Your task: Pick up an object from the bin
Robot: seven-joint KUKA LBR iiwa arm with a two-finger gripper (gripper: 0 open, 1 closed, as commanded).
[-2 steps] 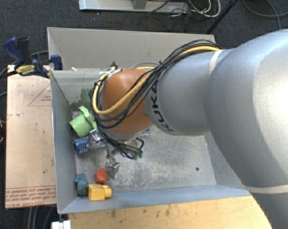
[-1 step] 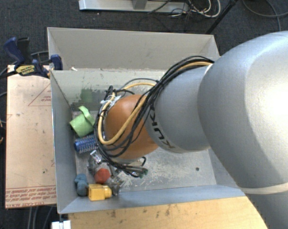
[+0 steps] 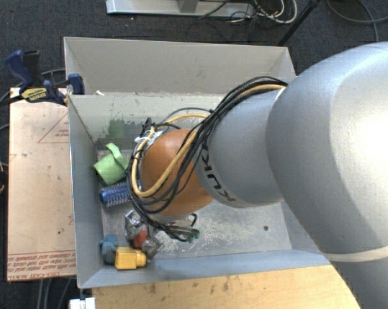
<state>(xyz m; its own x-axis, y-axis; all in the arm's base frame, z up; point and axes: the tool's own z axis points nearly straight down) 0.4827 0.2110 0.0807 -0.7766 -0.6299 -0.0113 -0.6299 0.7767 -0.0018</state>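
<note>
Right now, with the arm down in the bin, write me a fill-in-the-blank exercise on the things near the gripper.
1. The blocky thing lying beside the gripper, at the lower left of the bin, is ____ in colour.
2. The cup-shaped thing by the bin's left wall is ____.
3. The ribbed thing just below that cup is ____.
Missing words: yellow; green; blue.

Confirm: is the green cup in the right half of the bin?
No, the green cup lies by the bin's left wall in this view.
</note>
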